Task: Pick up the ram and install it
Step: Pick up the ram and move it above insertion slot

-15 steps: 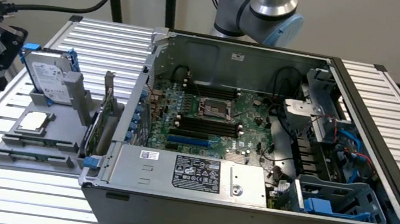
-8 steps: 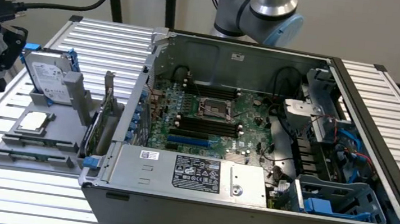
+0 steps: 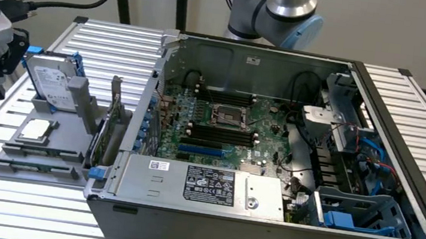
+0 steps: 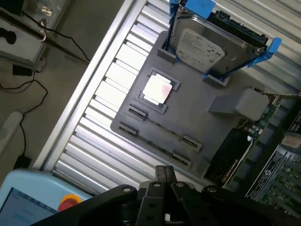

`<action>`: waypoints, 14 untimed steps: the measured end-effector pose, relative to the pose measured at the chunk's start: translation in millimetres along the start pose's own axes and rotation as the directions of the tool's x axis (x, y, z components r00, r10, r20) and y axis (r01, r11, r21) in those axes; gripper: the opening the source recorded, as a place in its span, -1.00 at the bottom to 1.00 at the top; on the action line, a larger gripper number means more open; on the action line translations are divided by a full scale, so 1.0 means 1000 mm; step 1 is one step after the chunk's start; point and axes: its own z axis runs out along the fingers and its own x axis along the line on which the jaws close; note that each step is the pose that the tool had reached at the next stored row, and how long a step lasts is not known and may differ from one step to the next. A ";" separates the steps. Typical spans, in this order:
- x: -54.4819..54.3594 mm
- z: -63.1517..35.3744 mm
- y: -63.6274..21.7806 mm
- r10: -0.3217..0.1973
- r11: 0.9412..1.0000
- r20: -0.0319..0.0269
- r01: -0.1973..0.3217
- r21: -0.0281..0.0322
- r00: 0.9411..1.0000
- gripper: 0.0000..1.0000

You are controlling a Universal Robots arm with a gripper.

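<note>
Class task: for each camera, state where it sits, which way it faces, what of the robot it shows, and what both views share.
Exterior view: off the arm, raised, looking down into the open computer case; an arm joint shows behind the case.
Wrist view: on the wrist, looking down past the shut gripper at the grey tray.
Shared: the tray, its hard drive and the slatted table.
</note>
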 end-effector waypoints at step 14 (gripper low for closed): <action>0.000 0.0060 -0.0001 -0.251 0.968 -0.028 0.251 -0.012 0.967 -0.79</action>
